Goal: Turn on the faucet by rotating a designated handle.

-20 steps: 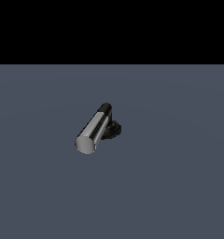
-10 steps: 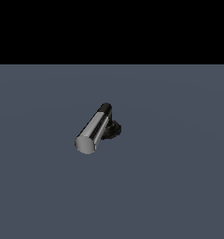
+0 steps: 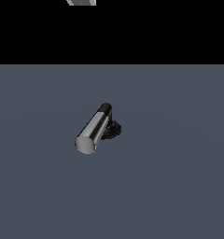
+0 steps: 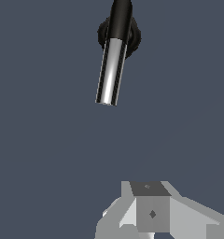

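Faucet (image 3: 113,129) sits mid-floor, handle (image 3: 93,130) jutting toward the exterior view's left. Gripper (image 4: 149,212) is well apart from it, can't tell if open or closed tbh. Chrome bar looks rigid and prob slick, so I'd push near the free end for leverage.

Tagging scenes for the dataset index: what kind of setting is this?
Likely a bare simulated test scene, not a real kitchen or bathroom: a lone faucet with a chrome handle on a featureless grey floor, black void behind, and the gripper well off it.
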You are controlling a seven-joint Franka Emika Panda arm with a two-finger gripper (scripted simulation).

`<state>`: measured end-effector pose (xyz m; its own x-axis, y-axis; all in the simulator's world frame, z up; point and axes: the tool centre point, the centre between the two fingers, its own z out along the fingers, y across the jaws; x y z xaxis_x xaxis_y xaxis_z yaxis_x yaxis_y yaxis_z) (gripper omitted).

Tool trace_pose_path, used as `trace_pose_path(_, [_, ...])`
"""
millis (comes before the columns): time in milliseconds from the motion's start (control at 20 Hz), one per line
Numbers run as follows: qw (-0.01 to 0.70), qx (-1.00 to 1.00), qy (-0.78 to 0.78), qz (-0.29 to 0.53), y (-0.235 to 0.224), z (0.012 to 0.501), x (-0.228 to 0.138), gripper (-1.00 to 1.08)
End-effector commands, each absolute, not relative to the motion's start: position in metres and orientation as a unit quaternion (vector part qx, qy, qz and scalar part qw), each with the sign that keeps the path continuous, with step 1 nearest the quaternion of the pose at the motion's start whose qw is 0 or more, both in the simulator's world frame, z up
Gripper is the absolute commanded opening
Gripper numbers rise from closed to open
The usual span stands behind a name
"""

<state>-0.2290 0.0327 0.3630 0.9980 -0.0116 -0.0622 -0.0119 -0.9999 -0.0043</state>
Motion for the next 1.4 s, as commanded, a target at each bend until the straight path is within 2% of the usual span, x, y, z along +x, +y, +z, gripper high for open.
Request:
trace_pose_path(0, [0.002, -1.000, 0.009, 0.029, 0.039, 0.343, -0.224, -1.00])
trace_pose_path(1350, [0.003, -0.999, 0.037, 0.007, 0.102, 0.155, -0.163, -1.00])
